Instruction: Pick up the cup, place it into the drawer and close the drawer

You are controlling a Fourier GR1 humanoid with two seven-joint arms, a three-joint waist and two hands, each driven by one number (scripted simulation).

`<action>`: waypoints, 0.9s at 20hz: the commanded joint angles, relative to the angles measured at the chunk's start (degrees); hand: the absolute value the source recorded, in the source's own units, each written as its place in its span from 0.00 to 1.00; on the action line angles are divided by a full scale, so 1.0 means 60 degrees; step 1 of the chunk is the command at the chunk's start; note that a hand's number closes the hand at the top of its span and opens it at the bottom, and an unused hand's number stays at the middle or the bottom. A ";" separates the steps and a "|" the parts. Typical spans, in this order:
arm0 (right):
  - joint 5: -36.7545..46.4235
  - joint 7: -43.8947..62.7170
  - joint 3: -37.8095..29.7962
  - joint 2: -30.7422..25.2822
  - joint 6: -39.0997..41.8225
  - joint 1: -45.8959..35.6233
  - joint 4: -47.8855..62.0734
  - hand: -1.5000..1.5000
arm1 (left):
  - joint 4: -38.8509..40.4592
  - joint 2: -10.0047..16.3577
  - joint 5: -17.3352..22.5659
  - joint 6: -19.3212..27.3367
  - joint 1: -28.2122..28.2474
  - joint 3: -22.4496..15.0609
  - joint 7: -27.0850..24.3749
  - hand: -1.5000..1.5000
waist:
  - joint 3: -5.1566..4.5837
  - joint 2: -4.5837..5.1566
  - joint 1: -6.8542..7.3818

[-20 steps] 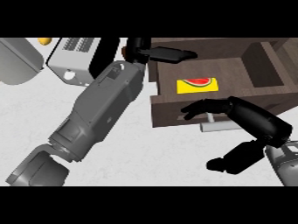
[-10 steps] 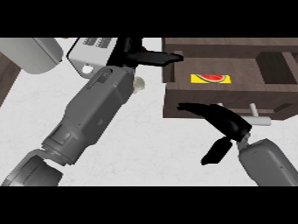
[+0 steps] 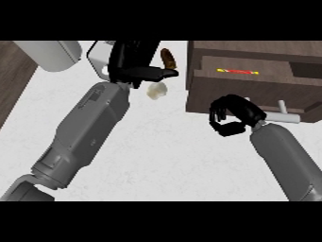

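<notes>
The dark brown drawer [image 3: 207,90] stands open at the upper right, with a yellow and red thing [image 3: 239,72] lying inside and a pale handle [image 3: 286,116] on its front. My right hand [image 3: 230,118] is at the drawer's front left corner, fingers curled, with nothing visible in them. My left hand [image 3: 134,59] reaches to the top centre over a white appliance [image 3: 100,57], fingers straight and thumb out to the right. A small cream thing [image 3: 157,90] lies on the counter just under that thumb, apart from it.
A brown object [image 3: 168,57] stands behind the left thumb. A pale grey appliance [image 3: 48,53] sits at the top left. The dark wood floor [image 3: 3,94] shows past the counter's left edge. The white counter top [image 3: 170,151] spreads between the two forearms.
The right hand has curled its fingers and moved up to the drawer's front left corner. The left hand stays by the white appliance. The whole view has shifted.
</notes>
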 commanded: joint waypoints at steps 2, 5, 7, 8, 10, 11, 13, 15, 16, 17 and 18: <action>-0.0208 -0.1066 -0.1070 -0.0219 -0.0795 -0.1317 0.1890 1.00 | -0.0601 0.0552 0.0145 -0.0601 0.0486 0.0051 0.0282 0.00 | 0.0027 0.0094 0.0382; -0.0536 -0.1232 -0.1667 -0.0285 -0.0937 -0.2198 0.2496 1.00 | -0.0774 0.0723 0.0043 -0.0678 0.0863 -0.0055 0.0259 0.00 | 0.0026 0.0105 0.0392; -0.0634 -0.1104 -0.2028 -0.0479 -0.1138 -0.2639 0.3038 1.00 | -0.1032 0.0555 0.0185 -0.0688 0.0832 -0.0018 0.0402 0.00 | 0.0035 0.0166 0.0601; -0.0536 -0.0902 -0.2069 -0.0690 -0.1180 -0.2974 0.3198 1.00 | -0.1006 0.0678 0.0074 -0.0924 0.1095 -0.0151 0.0312 0.00 | 0.0027 0.0217 0.0716; -0.0731 -0.1036 -0.2309 -0.1027 -0.1035 -0.3071 0.3302 1.00 | -0.1154 0.1043 0.0160 -0.1038 0.0969 -0.0005 0.0487 0.00 | 0.0029 0.0208 0.0705; -0.0921 -0.0897 -0.2518 -0.1067 -0.1063 -0.3135 0.3286 1.00 | -0.1157 0.1091 0.0122 -0.1125 0.1127 -0.0078 0.0505 0.00 | 0.0032 0.0233 0.0854; -0.0918 -0.0750 -0.2479 -0.1045 -0.0927 -0.3346 0.3351 1.00 | -0.1214 0.0906 0.0084 -0.1255 0.1330 -0.0209 0.0419 0.00 | 0.0020 0.0282 0.0904; -0.1044 -0.0893 -0.2604 -0.1262 -0.0873 -0.3280 0.3308 1.00 | -0.1363 0.1043 0.0198 -0.1149 0.1120 -0.0046 0.0575 0.00 | 0.0030 0.0261 0.0914; -0.1184 -0.0752 -0.2686 -0.1257 -0.0669 -0.3413 0.3296 1.00 | -0.1427 0.1143 0.0208 -0.1444 0.1270 -0.0112 0.0615 0.00 | 0.0019 0.0261 0.1050; -0.1224 -0.0740 -0.2726 -0.1323 -0.0658 -0.3380 0.3294 1.00 | -0.1453 0.1041 0.0214 -0.1327 0.1237 -0.0103 0.0602 0.00 | 0.0022 0.0280 0.1012; -0.1269 -0.0671 -0.2761 -0.1463 -0.0544 -0.3493 0.3175 1.00 | -0.1415 0.1150 0.0157 -0.1361 0.1292 -0.0139 0.0623 0.00 | 0.0014 0.0285 0.1062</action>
